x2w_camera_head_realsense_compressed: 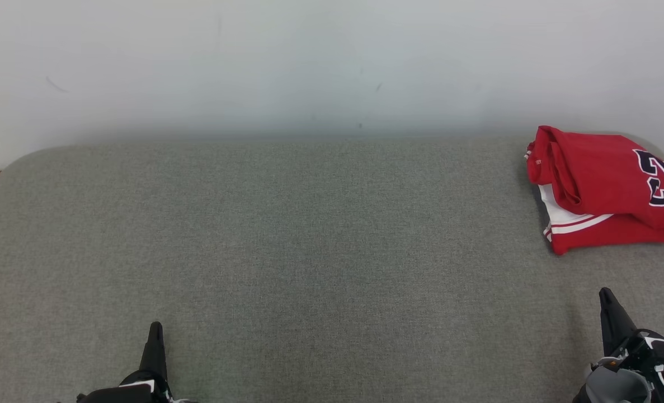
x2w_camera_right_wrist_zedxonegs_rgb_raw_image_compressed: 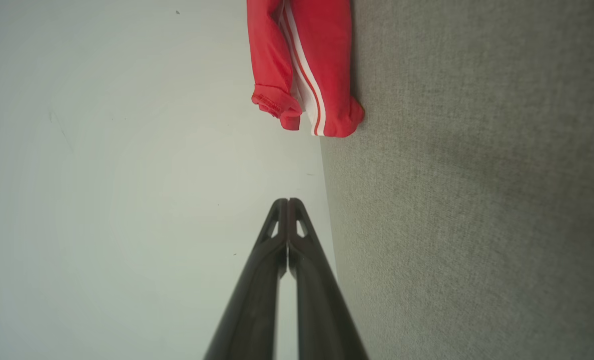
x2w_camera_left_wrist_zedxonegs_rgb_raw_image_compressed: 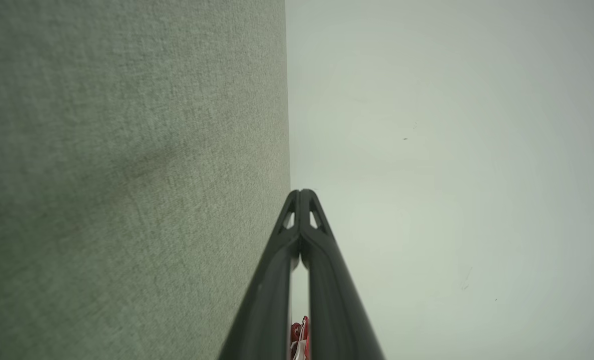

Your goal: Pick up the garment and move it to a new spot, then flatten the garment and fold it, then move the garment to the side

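Lying folded at the upper right of the head view, the red jersey [x2w_camera_head_realsense_compressed: 600,190] rests on the grey table [x2w_camera_head_realsense_compressed: 309,240], possibly near its edge, which the frame cuts off. A nudge could slide it off. Both the left hand [x2w_camera_head_realsense_compressed: 155,330] and right hand [x2w_camera_head_realsense_compressed: 607,296] are pinched closed, empty.

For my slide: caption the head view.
Red jersey folded at far right of grey surface; left gripper, right gripper shut.

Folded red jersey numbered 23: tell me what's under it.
The folded red jersey rests on the grey fabric surface; anything between them is hidden by the cloth.
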Controlling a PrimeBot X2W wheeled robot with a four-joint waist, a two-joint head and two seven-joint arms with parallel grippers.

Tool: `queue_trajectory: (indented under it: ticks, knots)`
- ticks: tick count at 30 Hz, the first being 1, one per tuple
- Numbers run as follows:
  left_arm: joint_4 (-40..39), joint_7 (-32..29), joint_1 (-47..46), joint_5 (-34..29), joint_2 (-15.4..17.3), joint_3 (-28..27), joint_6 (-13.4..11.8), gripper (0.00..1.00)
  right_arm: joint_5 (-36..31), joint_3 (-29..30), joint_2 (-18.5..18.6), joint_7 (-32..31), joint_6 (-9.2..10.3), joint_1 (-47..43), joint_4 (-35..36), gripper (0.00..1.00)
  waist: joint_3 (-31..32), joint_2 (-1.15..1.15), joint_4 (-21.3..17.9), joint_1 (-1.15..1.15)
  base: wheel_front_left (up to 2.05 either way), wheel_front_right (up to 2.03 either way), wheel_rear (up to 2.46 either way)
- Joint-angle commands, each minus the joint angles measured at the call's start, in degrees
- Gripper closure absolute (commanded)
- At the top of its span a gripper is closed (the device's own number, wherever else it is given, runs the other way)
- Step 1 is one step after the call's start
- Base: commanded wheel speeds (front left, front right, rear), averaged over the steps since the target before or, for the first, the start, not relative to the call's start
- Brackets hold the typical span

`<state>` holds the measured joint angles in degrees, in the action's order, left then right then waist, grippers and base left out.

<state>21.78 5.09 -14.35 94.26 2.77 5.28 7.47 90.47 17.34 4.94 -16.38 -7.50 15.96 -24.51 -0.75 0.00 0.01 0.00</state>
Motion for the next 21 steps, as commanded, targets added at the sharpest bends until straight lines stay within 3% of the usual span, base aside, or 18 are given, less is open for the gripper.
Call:
queue_trajectory:
  ticks: [1, 21]
  knots:
    - [0.2, -0.2, -0.5, 0.3, 0.2, 0.0, 0.2, 1.00, -0.2, 0.0, -0.2, -0.1, 0.02, 0.4, 0.0, 1.00, 0.0, 0.00, 0.0, 0.00, 0.00, 0.00, 0.00]
    - [0.2, -0.2, -0.5, 0.3, 0.2, -0.1, 0.2, 1.00, -0.3, 0.2, -0.3, -0.2, 0.02, 0.5, 0.0, 1.00, 0.0, 0.00, 0.0, 0.00, 0.00, 0.00, 0.00]
